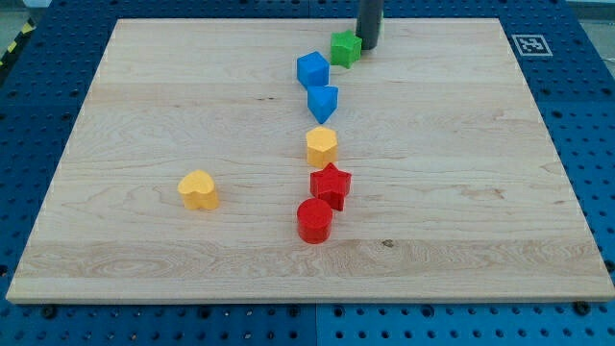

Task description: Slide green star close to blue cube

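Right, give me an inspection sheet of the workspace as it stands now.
Surface: pale wooden board, flat, lying on a blue perforated table.
Job's things: green star near the view's top, just right of and above the blue cube, a small gap between them.
Clutter: blue block below the cube; yellow block; red star; red cylinder; yellow heart alone at the view's left.
Grippers: none; my tip sits against the green star's right side.
Cables: nothing seen.
Surroundings: a printed marker tag at the board's top right corner.
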